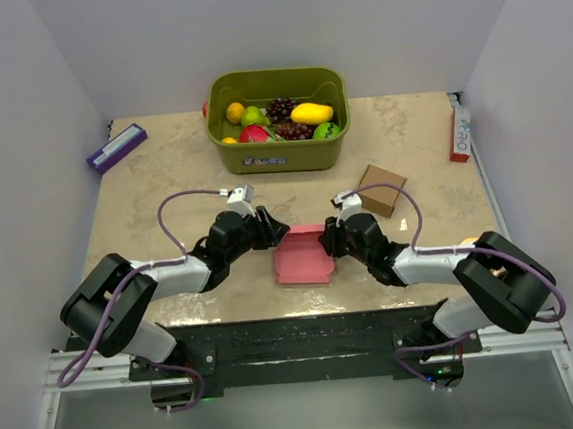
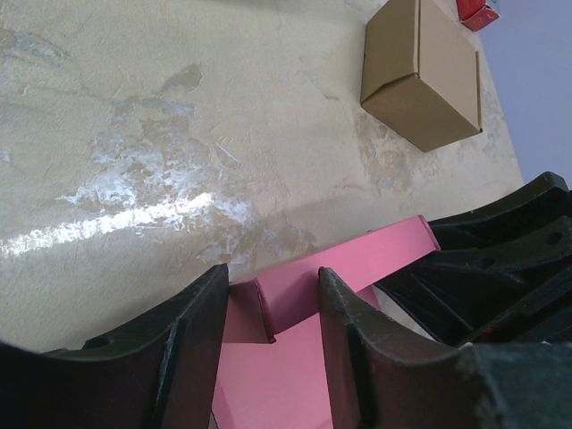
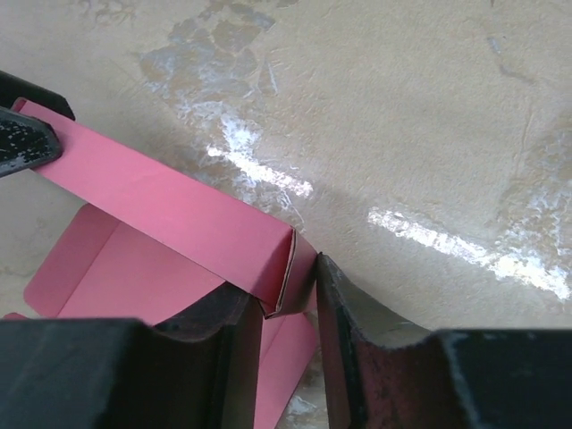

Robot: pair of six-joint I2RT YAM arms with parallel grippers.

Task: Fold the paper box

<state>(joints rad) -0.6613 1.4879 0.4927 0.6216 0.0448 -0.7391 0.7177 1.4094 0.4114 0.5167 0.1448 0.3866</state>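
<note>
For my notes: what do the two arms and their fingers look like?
The left arm and right arm match: light grey links between bulky black joints. A thin purple cable loops along each. The left fingers and right fingers are matte black, thick and curved on their inner faces, with scuffed, dusty surfaces. No markings show.

"PRO" on red-and-white box [image 1: 458,131]
</note>
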